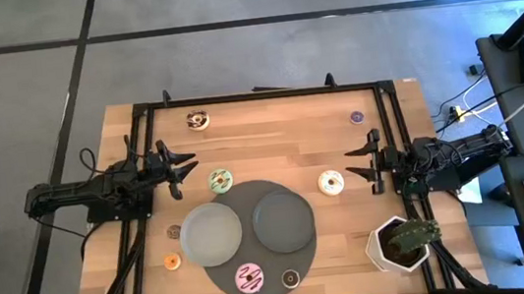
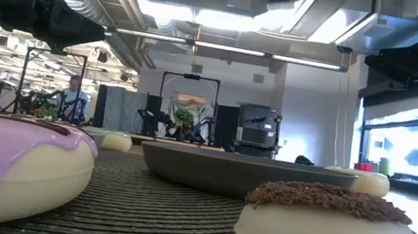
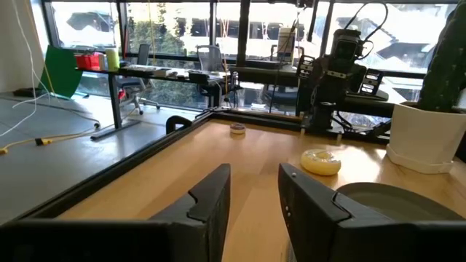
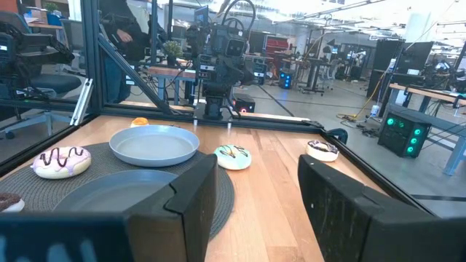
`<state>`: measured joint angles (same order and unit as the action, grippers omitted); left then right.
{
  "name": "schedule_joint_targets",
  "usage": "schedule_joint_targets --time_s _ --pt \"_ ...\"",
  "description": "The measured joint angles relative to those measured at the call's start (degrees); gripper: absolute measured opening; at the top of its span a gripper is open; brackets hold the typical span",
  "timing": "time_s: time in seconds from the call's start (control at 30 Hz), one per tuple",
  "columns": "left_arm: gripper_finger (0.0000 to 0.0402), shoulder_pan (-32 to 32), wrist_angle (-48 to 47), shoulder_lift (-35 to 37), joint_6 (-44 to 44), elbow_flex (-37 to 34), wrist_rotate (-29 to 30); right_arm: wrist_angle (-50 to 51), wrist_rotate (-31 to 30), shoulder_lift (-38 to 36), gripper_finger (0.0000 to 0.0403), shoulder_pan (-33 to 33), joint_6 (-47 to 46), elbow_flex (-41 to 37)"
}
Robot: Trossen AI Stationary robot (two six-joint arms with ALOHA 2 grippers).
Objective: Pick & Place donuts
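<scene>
Several toy donuts lie flat on the table: chocolate-and-white (image 1: 198, 121), purple (image 1: 357, 116), green (image 1: 220, 180), cream (image 1: 331, 183), brown (image 1: 174, 232), orange (image 1: 172, 261), pink (image 1: 249, 279) and dark (image 1: 291, 279). My left gripper (image 1: 186, 170) hovers open above the table's left side, just left of the green donut. Its wrist view looks past the open fingers (image 3: 255, 211) toward the cream donut (image 3: 321, 161). My right gripper (image 1: 355, 164) hovers open on the right, just right of the cream donut. Its own view faces the green donut (image 4: 233, 156) beyond the open fingers (image 4: 255, 196).
Two grey plates (image 1: 211, 234) (image 1: 282, 220) sit on a dark round mat (image 1: 255, 257) near the table's middle, where the pink and dark donuts also lie. A white pot with a green plant (image 1: 401, 242) stands at the near right corner. A black frame (image 1: 256, 96) borders the table.
</scene>
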<state>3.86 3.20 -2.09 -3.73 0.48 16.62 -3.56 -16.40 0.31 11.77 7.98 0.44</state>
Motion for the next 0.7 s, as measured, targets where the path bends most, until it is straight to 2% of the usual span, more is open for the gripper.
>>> schedule_joint_targets --time_s 0.53,0.7 --pt "0.0112 0.0 0.01 0.0 0.0 -0.01 -0.02 -0.16 -0.24 -0.01 0.0193 -0.04 2.81 0.01" --pt "0.0115 0.0 0.0 0.0 0.0 -0.01 0.0 -0.08 -0.26 -0.01 0.0193 -0.04 -6.28 0.01"
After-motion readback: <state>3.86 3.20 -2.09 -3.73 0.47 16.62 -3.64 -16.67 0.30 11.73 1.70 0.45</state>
